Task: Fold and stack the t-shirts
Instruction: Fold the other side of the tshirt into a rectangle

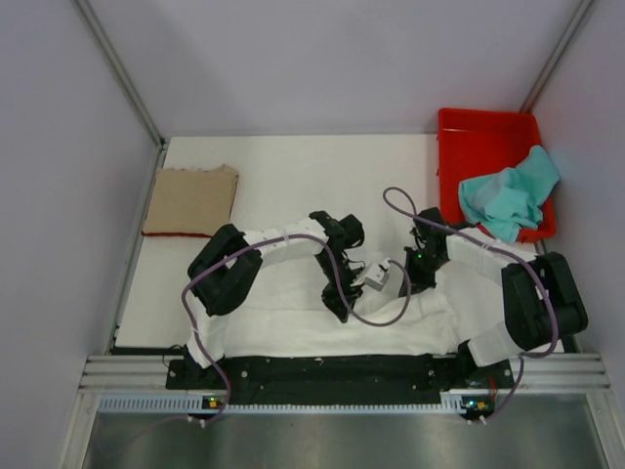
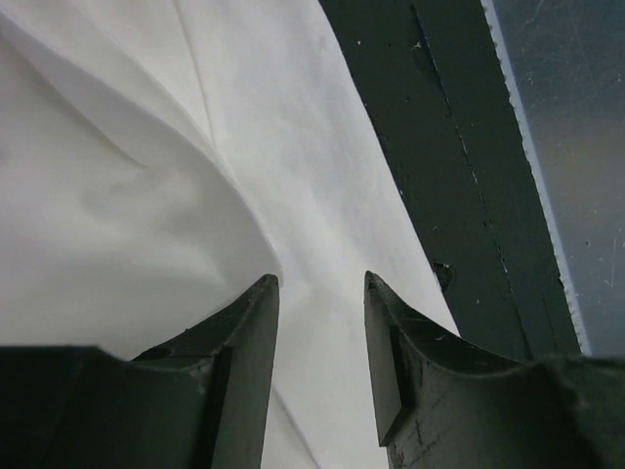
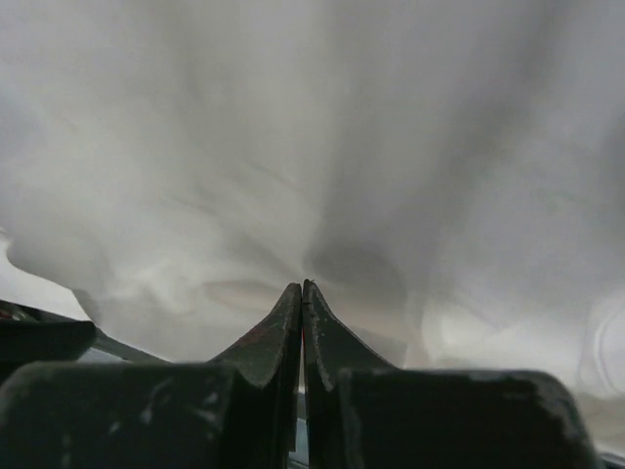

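The white t-shirt (image 1: pixel 322 330) lies spread and rumpled along the table's near edge, between the arms; its print does not show. My left gripper (image 1: pixel 339 305) points down over its middle with its jaws open and empty just above the cloth (image 2: pixel 146 215), as the left wrist view (image 2: pixel 320 281) shows. My right gripper (image 1: pixel 402 285) is shut, and the white cloth (image 3: pixel 312 147) puckers into its tips (image 3: pixel 302 285). The tan t-shirt (image 1: pixel 190 200) lies folded at the back left. The teal t-shirt (image 1: pixel 508 195) is crumpled in the red bin (image 1: pixel 488 127).
The red bin stands at the back right corner. The black mounting rail (image 1: pixel 322 371) runs along the near edge, under the white shirt's hem (image 2: pixel 459 147). Grey walls close in the table on the left, back and right.
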Controlling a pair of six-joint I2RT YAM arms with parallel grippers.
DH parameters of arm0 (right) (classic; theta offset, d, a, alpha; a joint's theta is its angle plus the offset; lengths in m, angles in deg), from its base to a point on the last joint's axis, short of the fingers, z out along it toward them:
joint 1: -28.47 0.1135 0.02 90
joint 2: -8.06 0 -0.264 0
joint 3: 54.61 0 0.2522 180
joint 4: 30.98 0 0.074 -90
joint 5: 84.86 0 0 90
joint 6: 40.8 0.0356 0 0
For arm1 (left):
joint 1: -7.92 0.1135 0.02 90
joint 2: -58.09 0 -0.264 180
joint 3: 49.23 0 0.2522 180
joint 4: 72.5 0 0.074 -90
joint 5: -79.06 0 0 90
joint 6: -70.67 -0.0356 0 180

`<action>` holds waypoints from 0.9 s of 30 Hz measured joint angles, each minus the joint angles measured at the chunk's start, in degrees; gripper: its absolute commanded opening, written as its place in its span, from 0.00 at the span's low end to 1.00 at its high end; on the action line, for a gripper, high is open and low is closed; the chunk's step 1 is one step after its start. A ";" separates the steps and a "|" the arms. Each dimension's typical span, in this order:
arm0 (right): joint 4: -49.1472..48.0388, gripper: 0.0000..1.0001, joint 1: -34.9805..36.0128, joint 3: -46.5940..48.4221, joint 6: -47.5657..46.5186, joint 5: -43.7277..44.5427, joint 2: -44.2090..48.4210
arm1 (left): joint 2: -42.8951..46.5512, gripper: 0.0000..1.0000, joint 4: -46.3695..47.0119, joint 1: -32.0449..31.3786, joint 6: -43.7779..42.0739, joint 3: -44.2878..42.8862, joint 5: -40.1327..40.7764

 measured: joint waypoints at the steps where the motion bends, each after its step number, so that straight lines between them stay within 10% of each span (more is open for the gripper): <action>1: 0.63 0.00 0.33 -0.94 0.11 0.33 1.29 | 0.11 0.46 -0.66 0.07 -0.28 0.00 -0.04; 13: 6.75 0.00 11.69 -19.87 15.37 0.20 21.09 | 1.84 0.46 -3.93 2.62 0.07 -1.11 0.61; 27: 7.98 0.07 -1.31 0.68 11.76 14.82 17.27 | 16.31 0.43 4.39 22.27 14.80 11.67 25.81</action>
